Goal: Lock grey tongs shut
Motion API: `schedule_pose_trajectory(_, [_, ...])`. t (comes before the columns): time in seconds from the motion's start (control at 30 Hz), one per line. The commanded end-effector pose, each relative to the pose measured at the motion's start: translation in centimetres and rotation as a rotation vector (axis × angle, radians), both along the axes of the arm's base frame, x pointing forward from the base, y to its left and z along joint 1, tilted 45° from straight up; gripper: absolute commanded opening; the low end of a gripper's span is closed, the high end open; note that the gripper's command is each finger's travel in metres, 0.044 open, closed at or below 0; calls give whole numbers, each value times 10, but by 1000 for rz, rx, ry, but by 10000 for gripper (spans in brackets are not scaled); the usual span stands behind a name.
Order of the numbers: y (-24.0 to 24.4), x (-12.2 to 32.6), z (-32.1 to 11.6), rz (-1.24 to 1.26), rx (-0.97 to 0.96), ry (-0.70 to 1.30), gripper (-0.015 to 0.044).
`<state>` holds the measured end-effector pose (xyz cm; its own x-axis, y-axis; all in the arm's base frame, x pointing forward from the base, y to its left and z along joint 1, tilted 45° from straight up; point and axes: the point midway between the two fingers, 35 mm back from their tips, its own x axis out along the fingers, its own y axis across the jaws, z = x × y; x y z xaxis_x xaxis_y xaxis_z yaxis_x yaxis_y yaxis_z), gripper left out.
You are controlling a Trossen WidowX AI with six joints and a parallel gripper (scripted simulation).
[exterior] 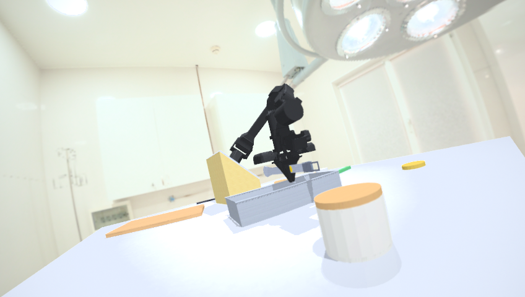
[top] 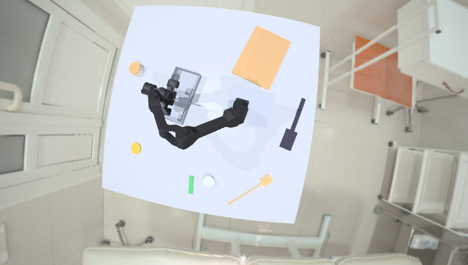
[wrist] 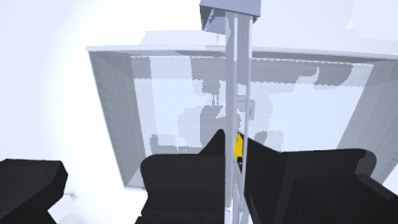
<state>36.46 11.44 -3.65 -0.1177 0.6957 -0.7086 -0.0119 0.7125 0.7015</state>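
From the top, the grey tongs [top: 195, 104] [exterior: 304, 167] [wrist: 230, 89] cross above the roasting tin [top: 197, 85] [exterior: 270, 206] [wrist: 109, 117], left of the wooden board [top: 261, 57] [exterior: 158, 221]; the black arm [top: 209, 127] [exterior: 280, 125] covers their left part.

In the exterior view they sit above the tin's rim, a yellow patch midway, table surface separating tin and board.

At the wrist, the gripper [top: 174, 97] [exterior: 290, 179] [wrist: 224, 133] pinches their nearly parallel arms (lock unreadable).
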Motion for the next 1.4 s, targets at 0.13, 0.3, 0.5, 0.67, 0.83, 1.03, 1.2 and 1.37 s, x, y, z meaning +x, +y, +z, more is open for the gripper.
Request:
schedule_pose_trajectory(0.13, [-67, 12, 71, -13, 0, -27, -150])
schedule_pose_trajectory(0.3, [-67, 11, 72, -13, 0, -27, -150])
schedule_pose_trajectory(0.5, [-67, 11, 72, -13, 0, -27, -150])
schedule_pose_trajectory(0.67, [-66, 10, 66, -15, 6, -12, -150])
schedule_pose_trajectory(0.83, [-82, 11, 55, -2, 0, -34, -150])
schedule_pose_trajectory(1.03, [-123, 10, 24, 50, -18, -98, -150])
schedule_pose_trajectory(1.2, [-159, 2, -2, 95, -23, -146, -150])
schedule_pose_trajectory(1.37, [-191, -9, -28, 150, -22, -196, -150])
